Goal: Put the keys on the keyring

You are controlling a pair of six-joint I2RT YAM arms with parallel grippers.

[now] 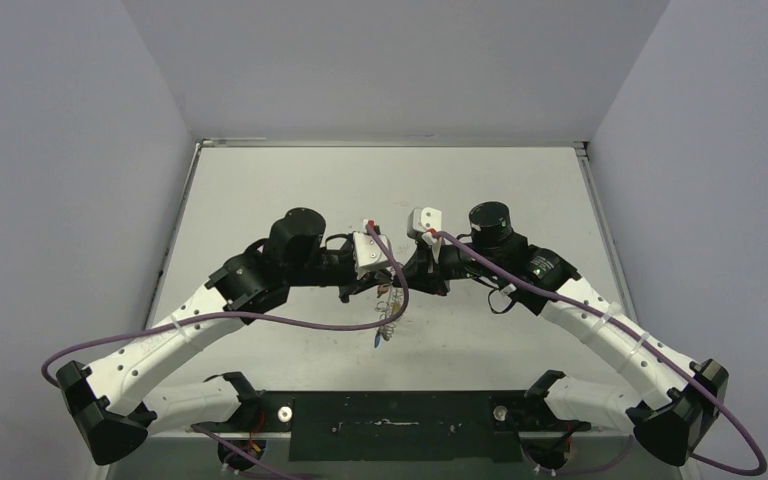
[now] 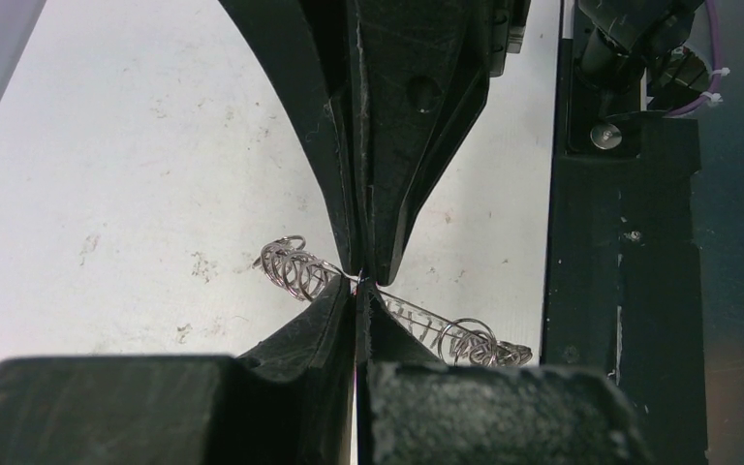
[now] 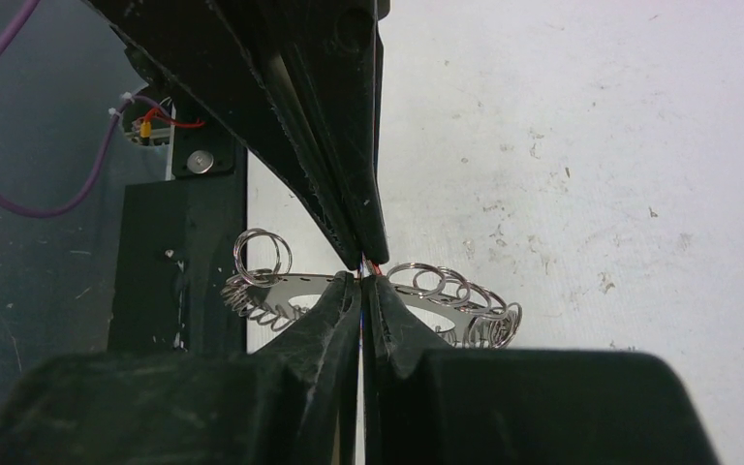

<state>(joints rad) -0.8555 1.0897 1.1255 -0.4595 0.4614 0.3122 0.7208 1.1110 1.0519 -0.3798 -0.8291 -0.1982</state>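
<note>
The keyring point(image 3: 281, 288), a flat grey plate edged with wire loops, is held in the air between both grippers. In the left wrist view it shows edge-on and tilted point(image 2: 295, 269). In the top view it hangs below the fingertips point(image 1: 390, 312). My left gripper point(image 2: 358, 288) is shut, tips at the ring's rim. My right gripper point(image 3: 361, 278) is shut on the rim from the opposite side, tip to tip with the left. A thin red sliver point(image 3: 375, 266) shows at the tips and a blue fleck point(image 1: 376, 340) below the ring. The keys are otherwise hidden.
The black mounting plate point(image 1: 400, 412) runs along the near table edge, well away from the hanging ring point(image 2: 630, 291). Purple cables point(image 1: 260, 318) loop from both arms. Grey walls enclose the white table point(image 1: 380, 190) on three sides.
</note>
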